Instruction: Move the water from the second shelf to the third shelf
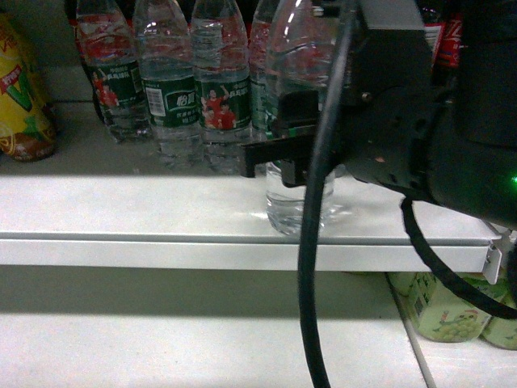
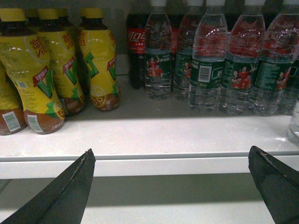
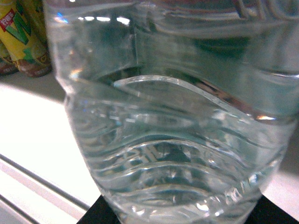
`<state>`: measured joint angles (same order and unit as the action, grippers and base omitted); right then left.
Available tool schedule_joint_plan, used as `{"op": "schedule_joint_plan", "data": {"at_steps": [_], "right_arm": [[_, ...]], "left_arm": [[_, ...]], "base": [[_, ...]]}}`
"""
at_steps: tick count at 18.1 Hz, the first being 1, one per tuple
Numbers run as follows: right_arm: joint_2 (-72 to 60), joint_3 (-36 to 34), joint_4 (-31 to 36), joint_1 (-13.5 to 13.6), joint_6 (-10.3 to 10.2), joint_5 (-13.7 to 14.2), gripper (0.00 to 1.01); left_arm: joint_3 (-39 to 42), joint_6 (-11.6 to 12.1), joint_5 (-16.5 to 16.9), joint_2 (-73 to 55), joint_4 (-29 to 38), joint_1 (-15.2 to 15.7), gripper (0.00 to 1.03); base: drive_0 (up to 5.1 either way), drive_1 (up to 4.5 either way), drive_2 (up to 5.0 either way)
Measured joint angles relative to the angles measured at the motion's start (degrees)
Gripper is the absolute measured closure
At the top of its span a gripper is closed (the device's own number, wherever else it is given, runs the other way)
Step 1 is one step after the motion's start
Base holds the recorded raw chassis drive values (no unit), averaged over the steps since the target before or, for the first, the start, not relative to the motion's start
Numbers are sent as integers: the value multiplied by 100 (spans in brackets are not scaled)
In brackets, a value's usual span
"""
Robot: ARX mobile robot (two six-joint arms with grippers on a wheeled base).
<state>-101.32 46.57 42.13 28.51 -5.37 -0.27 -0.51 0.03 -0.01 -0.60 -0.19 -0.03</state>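
The water bottle [image 1: 297, 202], clear and ribbed, stands at the front edge of the white shelf [image 1: 161, 210], its base at or just above the surface. My right gripper [image 1: 292, 149] is shut on its middle, and a black finger [image 1: 271, 156] shows on its left side. In the right wrist view the water bottle [image 3: 173, 140] fills the frame, with my right gripper [image 3: 182, 215] around it and dark finger pads [image 3: 93, 218] at the bottom corners. My left gripper [image 2: 171, 153] is open and holds nothing, level with the shelf's front lip [image 2: 163, 165].
A row of green-labelled water bottles [image 1: 178, 89] [image 2: 243, 70] stands at the back of the shelf. Yellow tea bottles [image 2: 46, 70] [image 1: 20, 89] are on the left, and a cola bottle [image 2: 136, 42] is to the right of them. The lower shelf [image 1: 161, 339] holds green-labelled bottles [image 1: 440, 311] at right.
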Motion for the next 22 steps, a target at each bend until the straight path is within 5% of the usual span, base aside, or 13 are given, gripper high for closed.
{"op": "schedule_joint_plan", "data": {"at_steps": [5,10,15,20,22], "right_arm": [[1215,-1436,162,-586,-87,-131,61],[2417,-2535,-15,-1530,-81,-706,62],[4321,-3185,-1108,-2656,-59,-1176,62],[6454,-3158,-2837,-3862,-85,-1930,62],[6732,-2966,-3106,-4140,-166,-2155,62]], "left_arm": [[0,0,0,0,0,0,5],[0,0,0,0,0,0,5],[0,0,0,0,0,0,5],[0,0,0,0,0,0,5],[0,0,0,0,0,0,5]], "base": [[0,0,0],[0,0,0],[0,0,0],[0,0,0],[0,0,0]]}}
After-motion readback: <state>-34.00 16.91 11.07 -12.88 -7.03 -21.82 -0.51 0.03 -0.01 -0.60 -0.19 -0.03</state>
